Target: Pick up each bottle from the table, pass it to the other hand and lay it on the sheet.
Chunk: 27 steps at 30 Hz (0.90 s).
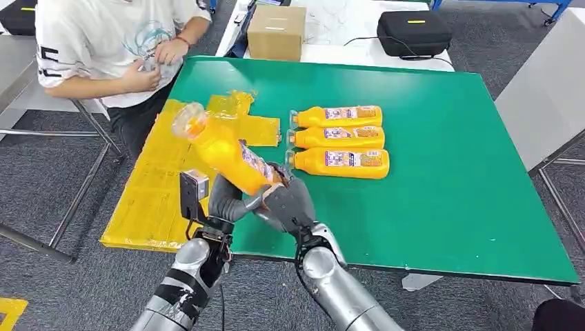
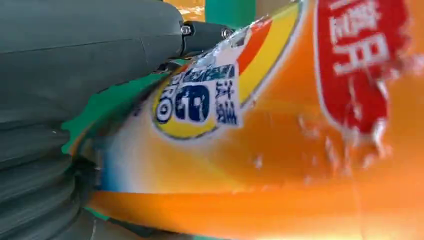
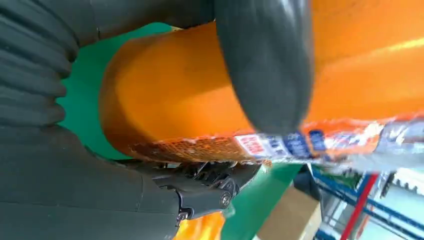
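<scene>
Sheet first: the crinkled yellow plastic sheet (image 1: 148,200) lies over the near-left corner of the green table (image 1: 441,193), and a seated person in a white printed shirt (image 1: 103,41) is by the far-left corner. Above the sheet's inner edge hangs the task's item, a tall orange plastic juice bottle with a printed label and a clear cap (image 1: 224,148), tilted with its cap up and away over the sheet and its base down toward the robot.

The left hand (image 1: 227,200) reaches up under the bottle's lower body; the head view shows its fingers against the base, and its wrist view has the label pressed close, so it looks to be taking hold, though how firm that hold is I cannot tell. The right hand (image 1: 286,200) is wrapped around the same lower end, a thick dark finger (image 3: 265,65) clamped across the orange wall, so both hands grasp the bottle mid-handover.

Further right on the table, three identical orange bottles (image 1: 338,138) lie side by side, touching, caps toward the sheet.

The bottle looks full, so probably heavy for its size, with a stiff but smooth, slippery wall and a glossy label. A grip around the wide middle of the body, not the narrow neck, seems safest before the right hand lets go.
</scene>
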Tool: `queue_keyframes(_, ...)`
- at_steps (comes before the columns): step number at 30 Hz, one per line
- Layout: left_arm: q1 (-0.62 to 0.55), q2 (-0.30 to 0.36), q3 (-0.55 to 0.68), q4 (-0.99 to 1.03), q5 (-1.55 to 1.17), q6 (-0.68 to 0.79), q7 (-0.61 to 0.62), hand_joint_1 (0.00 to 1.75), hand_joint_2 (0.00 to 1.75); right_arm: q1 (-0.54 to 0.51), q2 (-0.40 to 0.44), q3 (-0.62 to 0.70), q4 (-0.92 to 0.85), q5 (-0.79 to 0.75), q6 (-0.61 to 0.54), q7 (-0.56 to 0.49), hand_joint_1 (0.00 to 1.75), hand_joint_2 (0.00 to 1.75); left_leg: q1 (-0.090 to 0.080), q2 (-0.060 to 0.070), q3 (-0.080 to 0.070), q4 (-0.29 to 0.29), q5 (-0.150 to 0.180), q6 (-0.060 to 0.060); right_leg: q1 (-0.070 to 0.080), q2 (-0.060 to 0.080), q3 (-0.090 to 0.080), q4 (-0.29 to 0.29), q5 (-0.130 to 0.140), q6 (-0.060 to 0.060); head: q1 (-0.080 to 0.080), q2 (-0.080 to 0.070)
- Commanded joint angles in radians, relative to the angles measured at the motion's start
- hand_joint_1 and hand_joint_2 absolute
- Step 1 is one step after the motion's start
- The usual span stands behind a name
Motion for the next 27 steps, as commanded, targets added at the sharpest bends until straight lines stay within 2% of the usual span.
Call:
queue_keyframes(1,-0.020,0.022,-0.005,0.010,0.011,0.007,0.009,0.00,1.75,-0.032,0.001,0.073,0.128,-0.001,0.009,0.005,1.75,1.75,0.001,0.001,0.005,-0.001,-0.002,-0.001,0.001,0.000,0.005,-0.001,-0.002,-0.002,0.000,0.000)
queue_keyframes(5,-0.017,0.025,0.017,0.003,0.019,0.024,0.010,0.03,1.75,-0.031,-0.018,0.088,0.138,0.012,0.018,0.023,1.75,1.75,0.001,0.000,0.005,-0.001,-0.002,-0.001,0.001,0.000,0.005,-0.001,-0.002,-0.002,0.000,0.000)
queue_keyframes(6,-0.017,0.024,0.032,-0.002,0.028,0.029,0.008,1.75,1.75,-0.026,-0.019,0.077,0.131,0.006,0.007,0.020,0.70,1.75,0.000,0.000,0.003,-0.001,-0.001,-0.001,0.000,0.000,0.003,-0.001,-0.001,-0.001,0.000,0.000)
queue_keyframes(7,-0.016,0.026,0.036,-0.008,0.028,0.029,0.008,1.75,1.75,-0.024,-0.021,0.072,0.121,0.003,0.005,0.016,0.00,1.75,0.000,0.000,0.005,-0.001,-0.002,-0.001,0.000,0.000,0.005,-0.001,-0.001,-0.002,0.000,0.000)
queue_keyframes(12,-0.021,0.043,0.055,-0.040,0.004,0.062,-0.014,1.75,1.75,0.010,-0.033,0.002,0.012,-0.049,-0.038,-0.004,0.00,1.75,0.000,-0.001,0.002,-0.001,-0.001,-0.001,0.000,-0.001,0.002,0.000,-0.001,-0.001,0.000,0.000)
queue_keyframes(17,-0.030,0.054,0.061,-0.038,-0.012,0.080,-0.017,1.75,1.75,0.020,-0.042,-0.013,-0.025,-0.059,-0.043,-0.006,0.00,1.75,0.000,0.000,0.005,0.000,-0.002,-0.001,0.000,0.000,0.004,0.000,-0.002,-0.002,0.000,0.000)
queue_keyframes(22,-0.074,0.111,0.080,-0.031,-0.118,0.158,-0.037,1.75,1.75,0.043,-0.073,-0.068,-0.141,-0.108,-0.045,-0.023,0.00,1.75,0.000,-0.001,0.002,0.000,-0.001,-0.001,0.001,-0.001,0.002,0.000,-0.001,-0.001,0.000,0.000)
queue_keyframes(25,-0.083,0.116,0.098,-0.025,-0.122,0.151,-0.035,1.75,1.75,0.046,-0.079,-0.075,-0.160,-0.111,-0.037,-0.022,0.00,1.75,0.000,-0.001,0.001,0.000,0.000,-0.001,0.000,-0.001,0.001,0.000,-0.001,-0.001,0.000,0.000)
queue_keyframes(27,-0.105,0.140,0.089,-0.001,-0.228,0.213,-0.045,1.75,1.75,0.051,-0.082,-0.089,-0.176,-0.124,-0.031,-0.030,0.00,1.75,0.000,0.000,0.002,0.000,-0.001,-0.001,0.001,0.000,0.002,0.000,-0.001,-0.001,0.000,0.000)
